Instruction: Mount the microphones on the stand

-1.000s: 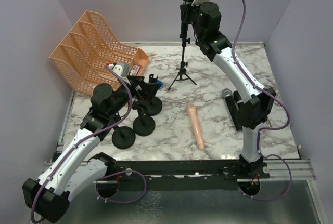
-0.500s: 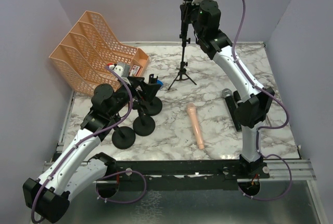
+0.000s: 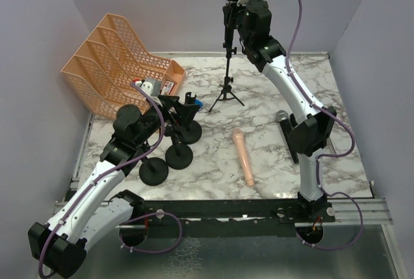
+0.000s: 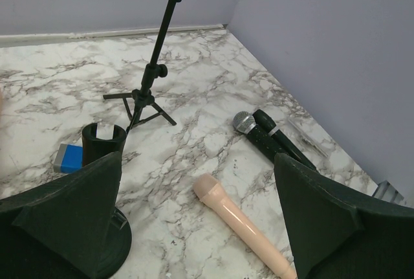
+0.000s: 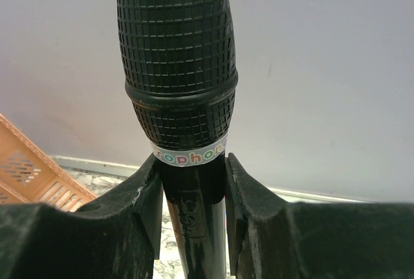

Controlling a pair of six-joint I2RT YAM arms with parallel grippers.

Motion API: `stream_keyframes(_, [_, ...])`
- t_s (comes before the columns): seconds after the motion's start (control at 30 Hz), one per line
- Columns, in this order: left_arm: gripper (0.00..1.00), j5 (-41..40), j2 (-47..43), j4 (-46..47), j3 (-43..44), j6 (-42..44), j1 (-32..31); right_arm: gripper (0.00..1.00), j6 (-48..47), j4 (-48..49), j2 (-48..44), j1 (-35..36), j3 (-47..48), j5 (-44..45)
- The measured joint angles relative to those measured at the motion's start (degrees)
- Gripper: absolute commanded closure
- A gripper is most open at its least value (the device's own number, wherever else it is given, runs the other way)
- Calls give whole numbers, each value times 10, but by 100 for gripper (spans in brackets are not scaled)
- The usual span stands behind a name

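Observation:
A tall black tripod stand point(image 3: 227, 78) stands at the back of the marble table; it also shows in the left wrist view point(image 4: 152, 75). My right gripper point(image 3: 237, 8) is raised at its top, shut on a black microphone point(image 5: 180, 78) held upright, fingers point(image 5: 145, 201) pressed on both sides of its handle. A pale pink microphone point(image 3: 244, 156) lies mid-table, also in the left wrist view point(image 4: 240, 221). A silver-headed black microphone point(image 4: 244, 123) and a black one point(image 4: 275, 135) lie at the right, partly hidden behind the right arm. My left gripper point(image 3: 177, 107) is open and empty.
Three black round-base desk stands point(image 3: 178, 156) stand next to my left gripper, one with a cup holder point(image 4: 103, 140). An orange file rack point(image 3: 110, 59) stands at the back left. A small blue block point(image 4: 68, 157) lies near the tripod's feet.
The right wrist has shifted slightly to the left at the top of the tripod, still holding the black microphone. The left arm has not moved.

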Motion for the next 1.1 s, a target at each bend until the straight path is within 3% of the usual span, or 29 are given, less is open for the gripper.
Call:
stream_keyframes(0.17, [1, 0, 0, 0, 0, 0, 0, 96, 0, 25, -9, 0, -30, 0])
stream_keyframes(0.27, [1, 0, 0, 0, 0, 0, 0, 85, 0, 33, -15, -1, -40, -6])
stream_keyframes(0.33, [1, 0, 0, 0, 0, 0, 0, 70, 1, 36, -19, -2, -40, -13])
stream_keyframes(0.4, [1, 0, 0, 0, 0, 0, 0, 62, 5, 31, -25, -3, -42, -26])
stream_keyframes(0.53, [1, 0, 0, 0, 0, 0, 0, 58, 20, 17, -39, 0, -46, -51])
stream_keyframes(0.77, [1, 0, 0, 0, 0, 1, 0, 34, 40, -30, -51, 6, -46, -78])
stream_keyframes(0.93, [1, 0, 0, -1, 0, 3, 0, 31, 44, -42, -67, 6, -66, -89])
stream_keyframes(1.1, [1, 0, 1, 1, 0, -1, 0, 33, 38, -32, -154, 6, -170, -101])
